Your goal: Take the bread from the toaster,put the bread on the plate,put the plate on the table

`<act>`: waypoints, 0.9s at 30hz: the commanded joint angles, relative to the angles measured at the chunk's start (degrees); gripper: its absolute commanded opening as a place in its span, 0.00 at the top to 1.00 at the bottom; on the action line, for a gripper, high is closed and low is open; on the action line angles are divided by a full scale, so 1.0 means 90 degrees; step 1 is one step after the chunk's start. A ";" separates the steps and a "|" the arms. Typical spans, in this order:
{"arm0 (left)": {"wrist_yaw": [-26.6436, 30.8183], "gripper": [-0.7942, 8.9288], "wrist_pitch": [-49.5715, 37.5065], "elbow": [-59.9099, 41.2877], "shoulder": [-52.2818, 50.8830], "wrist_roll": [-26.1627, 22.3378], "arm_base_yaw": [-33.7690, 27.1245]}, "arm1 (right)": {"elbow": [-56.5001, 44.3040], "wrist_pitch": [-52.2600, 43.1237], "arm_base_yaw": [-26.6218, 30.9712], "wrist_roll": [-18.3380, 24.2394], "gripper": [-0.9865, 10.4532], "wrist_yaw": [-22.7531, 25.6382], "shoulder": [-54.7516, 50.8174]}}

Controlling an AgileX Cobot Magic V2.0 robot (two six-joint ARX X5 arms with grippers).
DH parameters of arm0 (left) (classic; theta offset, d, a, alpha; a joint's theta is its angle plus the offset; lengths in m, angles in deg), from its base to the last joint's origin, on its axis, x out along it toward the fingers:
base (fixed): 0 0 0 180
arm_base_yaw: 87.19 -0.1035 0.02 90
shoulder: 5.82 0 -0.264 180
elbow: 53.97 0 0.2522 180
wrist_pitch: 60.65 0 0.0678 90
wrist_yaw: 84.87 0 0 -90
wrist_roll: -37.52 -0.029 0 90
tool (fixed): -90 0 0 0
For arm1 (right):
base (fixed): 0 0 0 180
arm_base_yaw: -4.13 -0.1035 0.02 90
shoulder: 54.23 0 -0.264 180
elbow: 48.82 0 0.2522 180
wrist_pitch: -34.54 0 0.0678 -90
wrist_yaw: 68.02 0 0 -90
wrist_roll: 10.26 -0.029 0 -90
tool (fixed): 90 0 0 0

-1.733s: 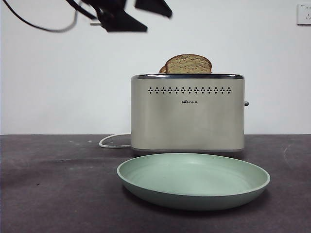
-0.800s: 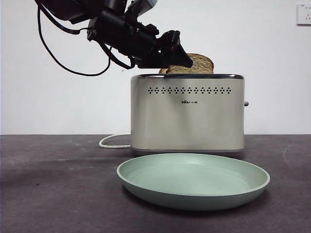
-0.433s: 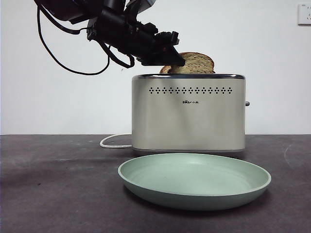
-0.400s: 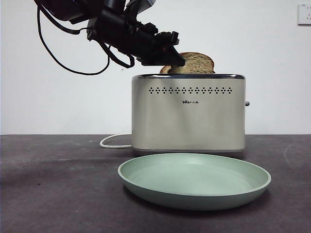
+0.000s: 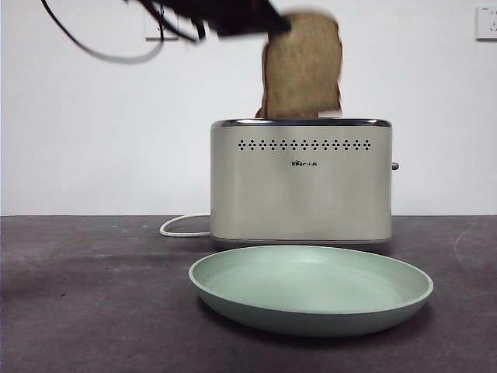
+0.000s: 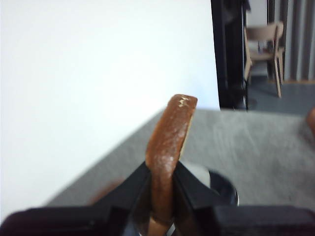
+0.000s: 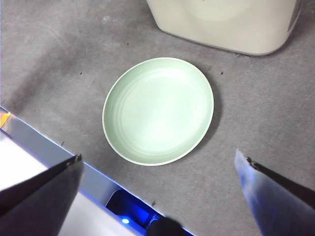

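My left gripper (image 5: 260, 22) is shut on the left upper edge of the bread (image 5: 303, 66) and holds it upright above the toaster (image 5: 301, 183). The slice's base is level with the chrome rim. In the left wrist view the jaws (image 6: 162, 179) pinch the brown crust (image 6: 170, 132). A bit of a second slice (image 5: 259, 113) shows in the toaster. The mint green plate (image 5: 233, 299) lies on the table (image 5: 93, 311) in front of the toaster. My right gripper (image 7: 158, 157) is open, high above the plate (image 7: 158, 110), and empty.
A white cord (image 5: 182, 227) runs from the toaster's left side along the table. A white wall stands close behind, with a socket (image 5: 485, 22) at the top right. The table's metal edge (image 7: 44, 147) shows in the right wrist view.
The left gripper, which was at the slice's top edge, has risen with the bread. The slice now stands almost fully above the toaster. Plate and toaster are still.
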 commanded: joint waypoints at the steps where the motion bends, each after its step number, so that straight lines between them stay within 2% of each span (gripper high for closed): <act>1: -0.0029 0.93 0.0226 0.0039 -0.0328 -0.0024 0.0017 | 0.0005 0.0000 -0.0019 0.0049 0.46 0.0000 -0.0005; 12: 0.0459 0.93 0.2518 0.0039 -0.2118 -0.0024 0.0022 | 0.0005 -0.0056 -0.0017 0.0049 0.46 -0.0002 0.0034; 20: 0.0403 0.93 0.4085 0.0039 -0.3215 0.0177 0.0022 | 0.0005 -0.0126 -0.0019 0.0049 0.46 -0.0002 0.0180; 27: 0.0066 0.92 0.5464 0.0022 -0.3837 0.0214 0.0024 | 0.0005 -0.0386 -0.0019 0.0017 0.46 -0.0002 0.0461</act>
